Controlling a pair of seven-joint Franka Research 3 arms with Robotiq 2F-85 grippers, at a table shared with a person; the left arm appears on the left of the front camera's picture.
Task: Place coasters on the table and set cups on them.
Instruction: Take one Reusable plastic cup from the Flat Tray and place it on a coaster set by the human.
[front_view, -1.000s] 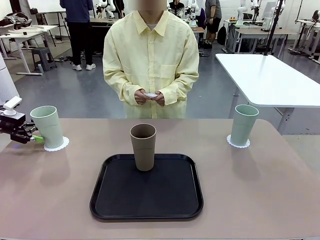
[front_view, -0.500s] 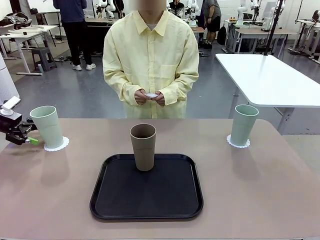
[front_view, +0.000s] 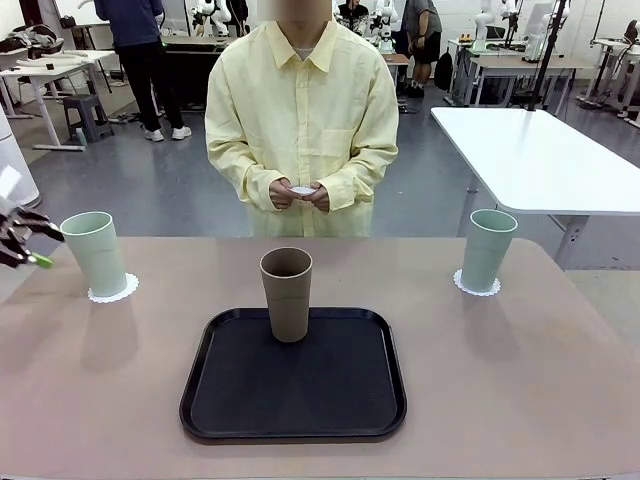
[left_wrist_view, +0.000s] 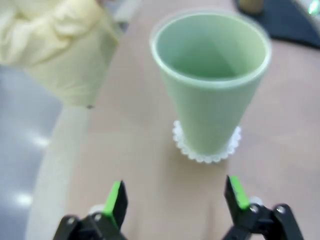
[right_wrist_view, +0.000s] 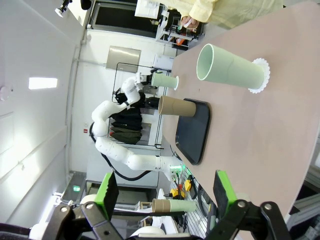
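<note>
The left gripper (left_wrist_view: 175, 190) is spread wide and empty at the left edge of the table (front_view: 520, 400), apart from the mint cup (front_view: 95, 253) standing upright on its lace coaster (front_view: 112, 291). The second mint cup (front_view: 489, 248) sits likewise near the far right corner. The brown cup (front_view: 286, 293) waits on the black tray (front_view: 300, 395); the person's hands (front_view: 300, 195) hold the last coaster (front_view: 302, 189). The right gripper (right_wrist_view: 165, 192) is spread too. I judge the brown cup should be gripped mid-wall and kept upright, once that coaster lies flat.
</note>
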